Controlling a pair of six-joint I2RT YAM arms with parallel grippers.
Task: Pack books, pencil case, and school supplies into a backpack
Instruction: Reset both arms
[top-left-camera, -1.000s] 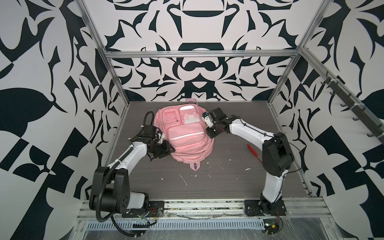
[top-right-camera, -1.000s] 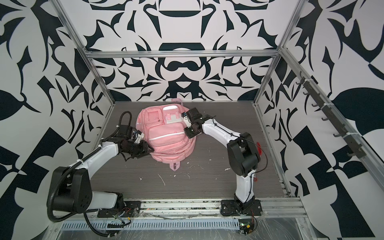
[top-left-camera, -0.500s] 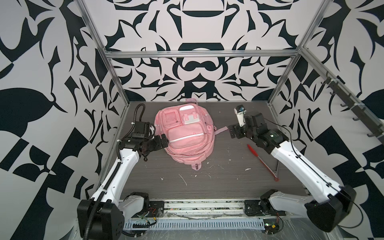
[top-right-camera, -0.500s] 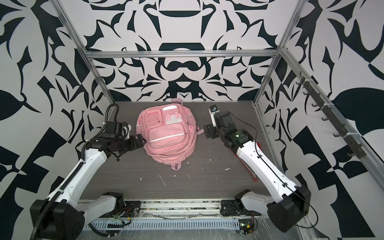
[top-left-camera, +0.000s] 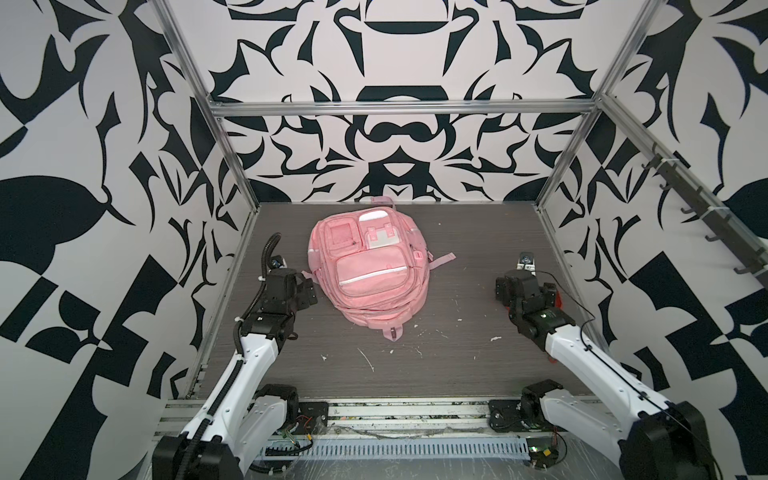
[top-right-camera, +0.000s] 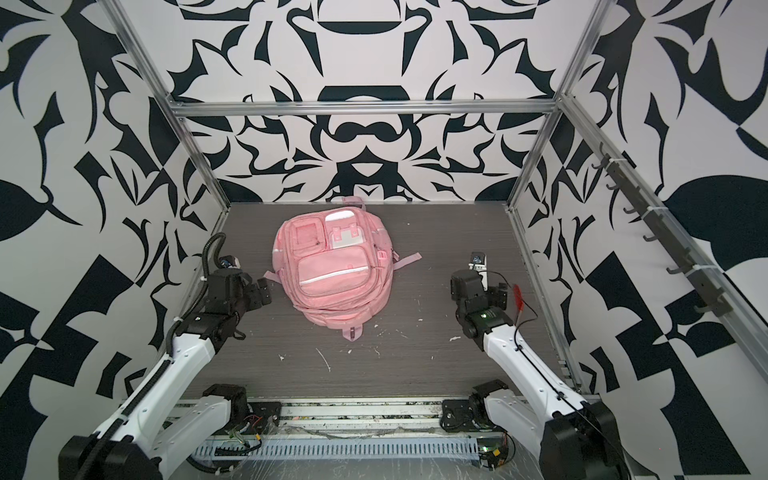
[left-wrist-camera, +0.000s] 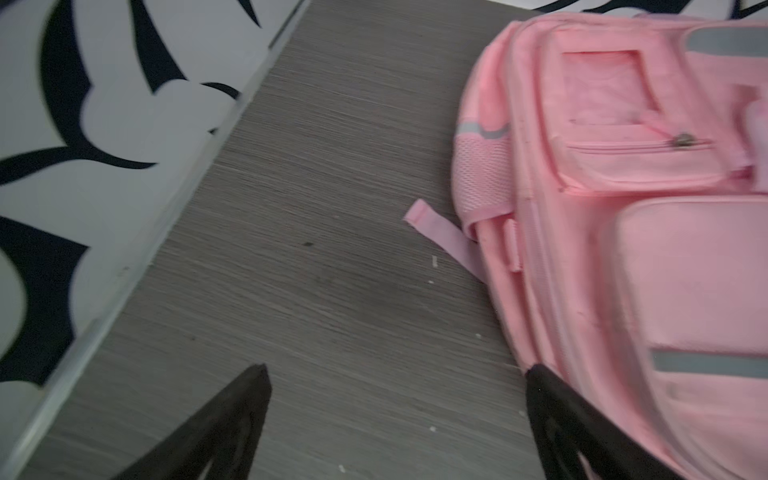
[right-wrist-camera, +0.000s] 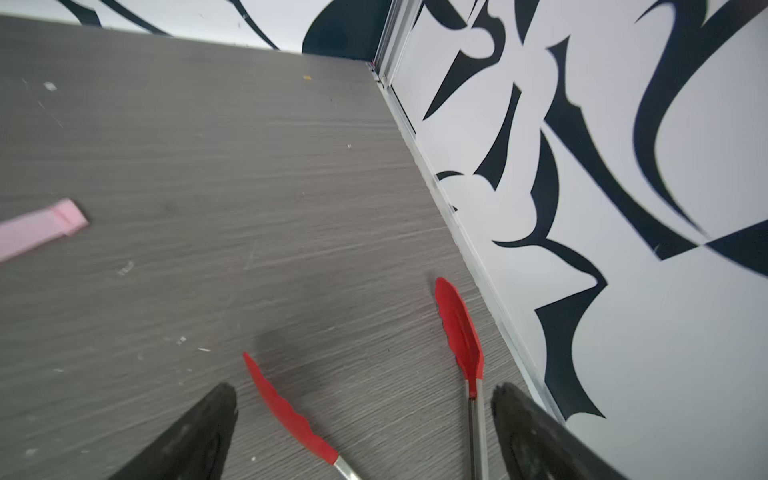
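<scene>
Pink backpack (top-left-camera: 374, 286) lying flat, red tongs (right-wrist-camera: 460, 328) cut off

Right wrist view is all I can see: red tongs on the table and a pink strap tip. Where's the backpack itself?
Observer: The backpack lies front-up mid-table, toward the back wall, well away from the right gripper.
Operator: Any books or a pencil case lying out?
Observer: None show in any view. Apart from the tongs, only pale scraps dot the table.
Operator: And the left arm?
Observer: The left gripper is open and empty, its fingers close beside the backpack's edge.
</scene>
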